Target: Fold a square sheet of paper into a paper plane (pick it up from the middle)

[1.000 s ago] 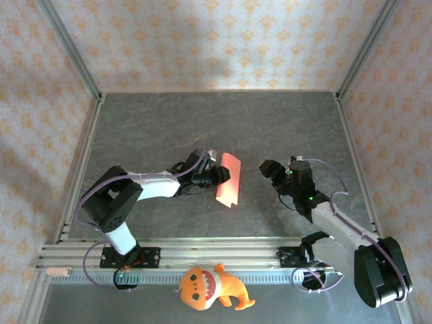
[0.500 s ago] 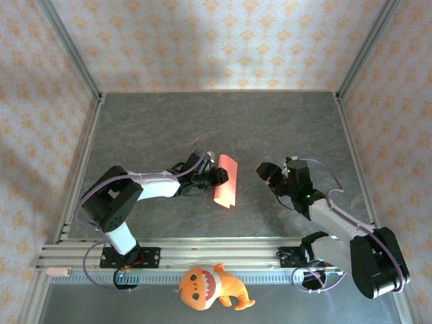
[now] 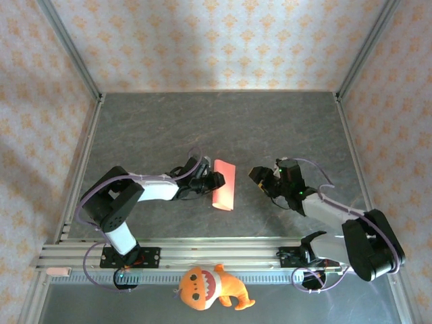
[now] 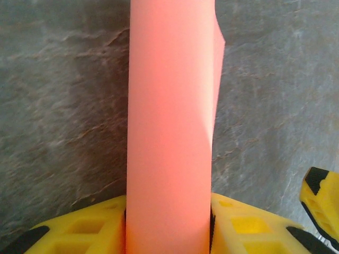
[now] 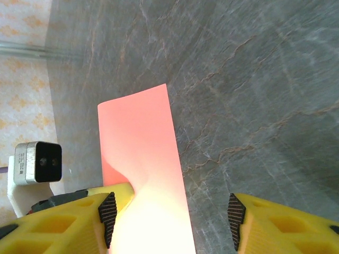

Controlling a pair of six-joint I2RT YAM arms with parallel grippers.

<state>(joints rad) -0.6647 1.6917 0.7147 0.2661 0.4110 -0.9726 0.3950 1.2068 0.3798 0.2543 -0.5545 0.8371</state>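
You see the sheet of paper (image 3: 225, 185) mid-table between left gripper (image 3: 215, 180) and right gripper (image 3: 259, 176), plush toy (image 3: 209, 287) nearer, before the bases

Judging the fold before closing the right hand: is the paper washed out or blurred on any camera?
Right wrist: the sheet of paper blows out to pale yellow-white near the picture's bottom edge, its far end clear. Left wrist: evenly lit but soft, creases hard to read. Top external: sharp, no glare on it.
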